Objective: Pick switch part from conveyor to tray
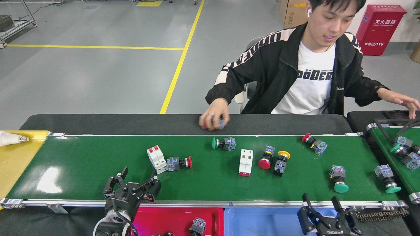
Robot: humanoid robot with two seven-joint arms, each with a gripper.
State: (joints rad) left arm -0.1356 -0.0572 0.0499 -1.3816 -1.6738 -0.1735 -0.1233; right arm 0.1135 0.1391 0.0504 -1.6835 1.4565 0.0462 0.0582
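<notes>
A: Left end effector [133, 183]: raised over near rail of conveyor [98, 157], fingers spread, released, nothing held. Right end effector [323, 205]: low at near edge, right of centre, prongs parted upward, released.

B: Switch parts on belt?

A: White breaker with red toggles [156, 159], tilted, touching red push-button switch [178, 163] on its right; both just beyond left end effector. Green push-button switch [224, 143] near far rail. White breaker, second [246, 161], centre. Red mushroom switch [266, 158] beside yellow-capped switch [280, 161]. Red-capped switch [315, 143] far right. Green mushroom switch [338, 178] and another green one [387, 178], near right.

B: Trays?

A: Red tray [177, 216] and blue tray [262, 219] under near rail; two switch parts [198, 226] in red tray. Yellow tray [13, 157] far left, bulb [11, 138] on it.

B: Person?

A: Seated beyond black table [115, 123]; one hand [213, 118] clenched round a small part on table, other hand [402, 101] stretched toward side belt [393, 154].

B: Writing?

A: Shirt lettering partly legible, "ÖDER". Red cabinet [379, 29]: Chinese characters, "119".
</notes>
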